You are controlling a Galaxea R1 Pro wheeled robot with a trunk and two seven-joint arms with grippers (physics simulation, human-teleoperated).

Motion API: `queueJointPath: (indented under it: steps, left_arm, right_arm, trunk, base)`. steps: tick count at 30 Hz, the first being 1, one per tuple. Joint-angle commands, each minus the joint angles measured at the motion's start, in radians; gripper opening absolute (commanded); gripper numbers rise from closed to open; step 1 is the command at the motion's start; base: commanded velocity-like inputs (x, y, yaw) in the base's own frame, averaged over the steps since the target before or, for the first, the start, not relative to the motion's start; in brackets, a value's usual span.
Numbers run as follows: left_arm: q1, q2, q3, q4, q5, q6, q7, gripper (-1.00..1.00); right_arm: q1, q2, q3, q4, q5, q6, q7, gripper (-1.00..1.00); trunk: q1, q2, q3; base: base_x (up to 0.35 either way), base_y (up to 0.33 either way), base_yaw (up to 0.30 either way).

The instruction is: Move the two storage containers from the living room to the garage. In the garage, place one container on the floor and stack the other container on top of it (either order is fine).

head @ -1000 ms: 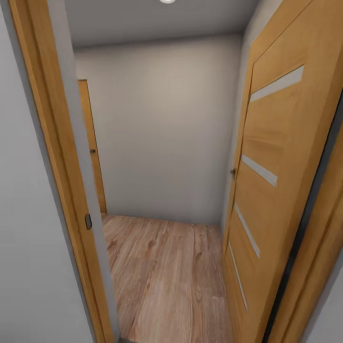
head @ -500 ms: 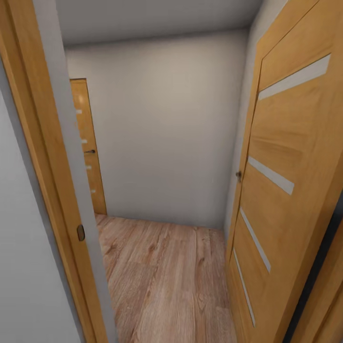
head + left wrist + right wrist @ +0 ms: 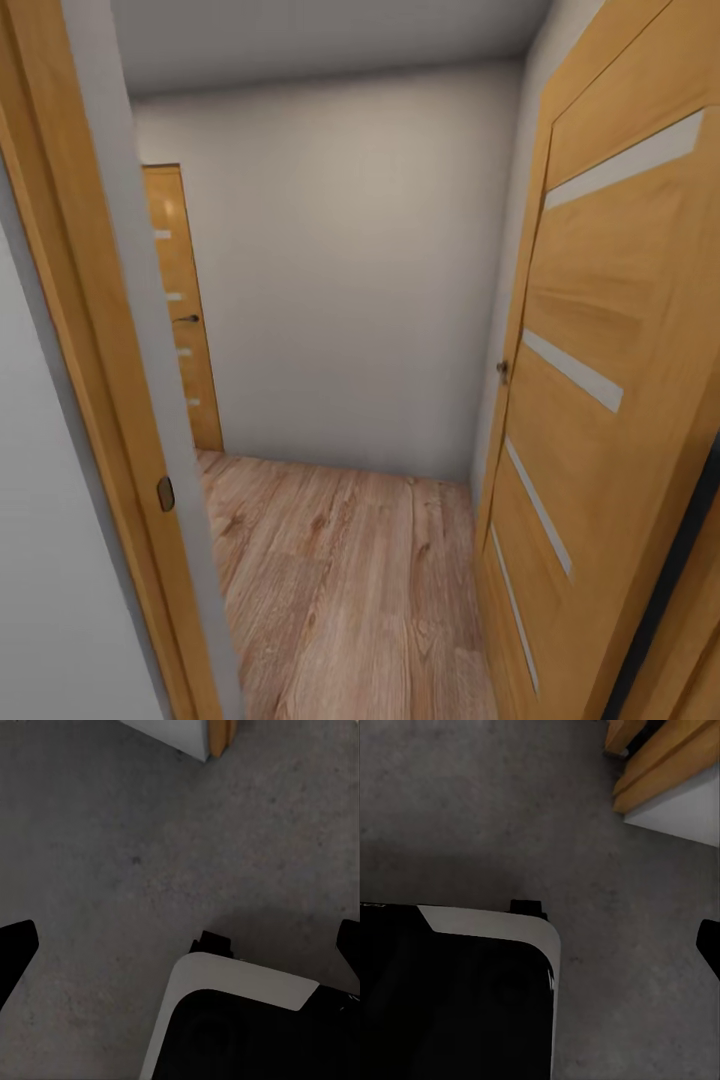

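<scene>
The robot faced an open wooden door (image 3: 600,400) onto a wood-plank hallway floor (image 3: 350,590). Both hands hung open and empty above the grey floor (image 3: 112,855); no containers were visible.

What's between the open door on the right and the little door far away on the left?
In the head view, bare wood-plank floor and a plain white wall lie between the open door and the far door.
</scene>
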State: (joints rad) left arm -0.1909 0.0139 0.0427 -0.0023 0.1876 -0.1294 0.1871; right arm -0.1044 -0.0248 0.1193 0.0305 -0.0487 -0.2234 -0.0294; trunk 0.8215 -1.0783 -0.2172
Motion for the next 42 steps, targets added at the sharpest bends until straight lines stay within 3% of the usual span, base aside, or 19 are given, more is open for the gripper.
queueJointPath:
  steps: [1, 42]
  left_arm:
    - [-0.001, 0.000, 0.004, 0.001, 0.004, -0.004, 0.000, 1.00]
    - [-0.001, 0.000, 0.004, 0.001, 0.004, -0.004, 0.000, 1.00]
  right_arm:
    - [-0.001, 0.000, 0.008, 0.003, -0.005, -0.006, -0.003, 1.00]
    - [-0.001, 0.002, 0.009, 0.003, -0.005, -0.007, -0.007, 1.00]
  trunk:
    - [0.000, -0.001, -0.001]
    - [0.000, -0.001, -0.001]
  base:
    - [0.180, 0.000, 0.000]
    - [0.194, 0.000, -0.036]
